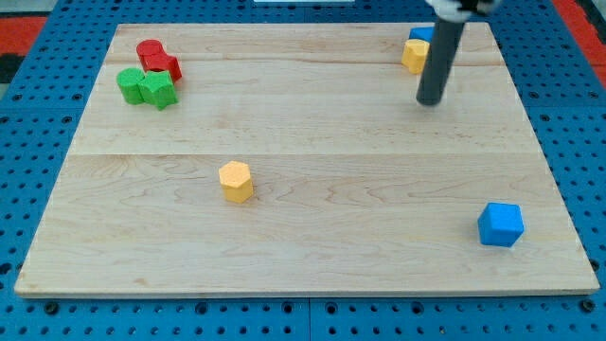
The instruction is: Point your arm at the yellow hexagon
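The yellow hexagon (236, 180) lies on the wooden board (303, 218), left of the middle and toward the view's bottom. My tip (431, 100) is at the lower end of the dark rod in the view's upper right, far to the right of and above the hexagon. The tip stands just below and right of another yellow block (414, 55), without clearly touching it.
Two red blocks (157, 58) and two green blocks (147, 87) cluster at the top left. A blue block (421, 33) sits behind the yellow block at the top right. A blue cube (500, 224) lies at the bottom right. A blue pegboard (28, 114) surrounds the board.
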You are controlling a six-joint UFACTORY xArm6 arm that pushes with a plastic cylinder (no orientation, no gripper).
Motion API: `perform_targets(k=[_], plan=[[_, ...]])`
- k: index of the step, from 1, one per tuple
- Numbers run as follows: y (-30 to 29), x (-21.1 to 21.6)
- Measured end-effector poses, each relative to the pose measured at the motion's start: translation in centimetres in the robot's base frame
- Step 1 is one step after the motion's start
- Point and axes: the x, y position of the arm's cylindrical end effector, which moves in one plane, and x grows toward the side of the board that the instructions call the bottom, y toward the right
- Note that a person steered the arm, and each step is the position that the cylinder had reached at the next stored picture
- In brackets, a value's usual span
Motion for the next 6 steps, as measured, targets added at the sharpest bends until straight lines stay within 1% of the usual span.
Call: perform_targets(k=[1, 2, 3, 4, 5, 6], plan=[[-0.1, 8.0], [-2.6, 14.4], [-8.8, 17.6], [-17.1, 15.9], [-22.3, 13.5], [-25.1, 13.4]])
